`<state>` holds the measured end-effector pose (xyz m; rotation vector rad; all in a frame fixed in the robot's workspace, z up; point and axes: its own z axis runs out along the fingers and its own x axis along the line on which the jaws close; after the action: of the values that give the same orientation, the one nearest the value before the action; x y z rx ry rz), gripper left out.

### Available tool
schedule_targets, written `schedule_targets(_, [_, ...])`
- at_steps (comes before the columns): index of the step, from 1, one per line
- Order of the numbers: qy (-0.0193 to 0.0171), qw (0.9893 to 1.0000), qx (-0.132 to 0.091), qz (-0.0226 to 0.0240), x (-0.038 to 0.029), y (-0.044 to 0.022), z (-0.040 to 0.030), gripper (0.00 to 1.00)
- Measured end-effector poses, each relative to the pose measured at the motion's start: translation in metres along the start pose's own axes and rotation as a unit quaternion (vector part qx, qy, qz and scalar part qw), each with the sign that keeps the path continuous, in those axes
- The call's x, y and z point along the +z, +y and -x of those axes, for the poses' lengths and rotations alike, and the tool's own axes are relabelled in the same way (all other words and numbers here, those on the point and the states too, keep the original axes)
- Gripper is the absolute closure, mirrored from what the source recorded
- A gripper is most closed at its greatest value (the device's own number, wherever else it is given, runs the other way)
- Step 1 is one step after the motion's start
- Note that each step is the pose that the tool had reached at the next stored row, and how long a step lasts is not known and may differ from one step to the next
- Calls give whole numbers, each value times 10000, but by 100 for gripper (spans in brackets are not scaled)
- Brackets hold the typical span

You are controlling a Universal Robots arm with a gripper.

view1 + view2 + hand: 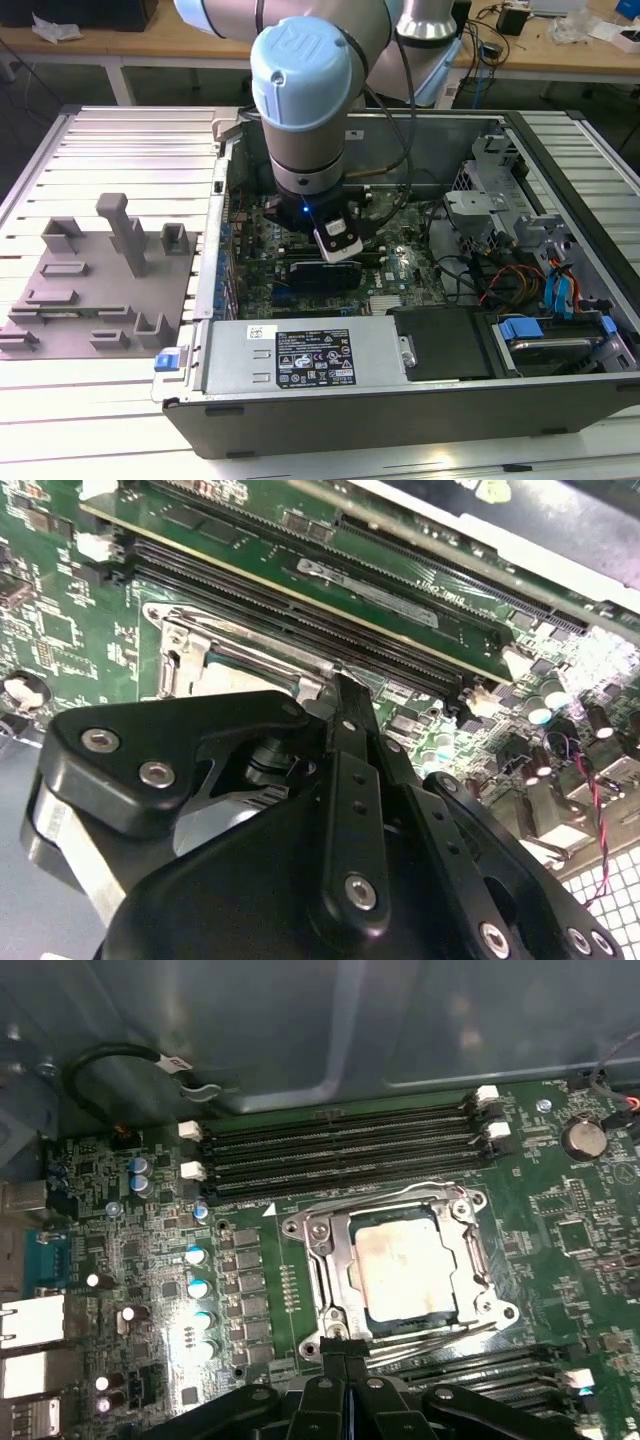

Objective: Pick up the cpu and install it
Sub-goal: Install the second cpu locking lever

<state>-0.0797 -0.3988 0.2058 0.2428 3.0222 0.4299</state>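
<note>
In the middle of the first wrist view, the cpu [405, 1268], a small flat square chip with a silvery-white metal top, already lies inside the dark square socket frame with its metal rim [330, 1280], on the green motherboard [250, 1290] of the open grey computer case [420, 400]. The black two-fingered gripper [345, 1352] hangs just at the frame's lower edge in that picture; its fingers look pressed together with nothing between them, so I'd call it clenched and empty, the tips near or perhaps touching the rim, though I cannot tell contact for sure. What worries me from here: if the chip sits even slightly askew, any press could bend the fine contacts beneath it. The shut fingertips so close to the frame could also snag the thin wire lever [440, 1335] along its lower side, or nudge the chip out of its seat.
</note>
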Motion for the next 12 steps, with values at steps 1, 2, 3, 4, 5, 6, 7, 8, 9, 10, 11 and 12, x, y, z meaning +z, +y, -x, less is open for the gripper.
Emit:
schedule_targets(1, [1,10000,1,8,11,-5,-11,89])
schedule_targets(2, [2,10000,2,11,21,-10,-18,89])
schedule_targets(3, [3,10000,3,16,39,-16,-20,89])
schedule_targets(4, [4,10000,9,27,59,-31,-20,89])
schedule_targets(5, [5,10000,13,35,65,-36,-20,89])
schedule_targets(6, [6,10000,17,50,72,-44,-20,89])
schedule_targets(7, [8,10000,20,66,78,-51,-20,89])
schedule_targets(8, [9,9999,24,110,91,-56,-19,89])
schedule_targets(9, [14,9999,31,163,97,-60,-21,89])
schedule_targets(10, [21,9997,37,221,96,-63,-23,89])
schedule_targets(11, [22,9996,40,261,98,-62,-22,89])
schedule_targets(12, [24,9996,43,278,98,-62,-23,89])
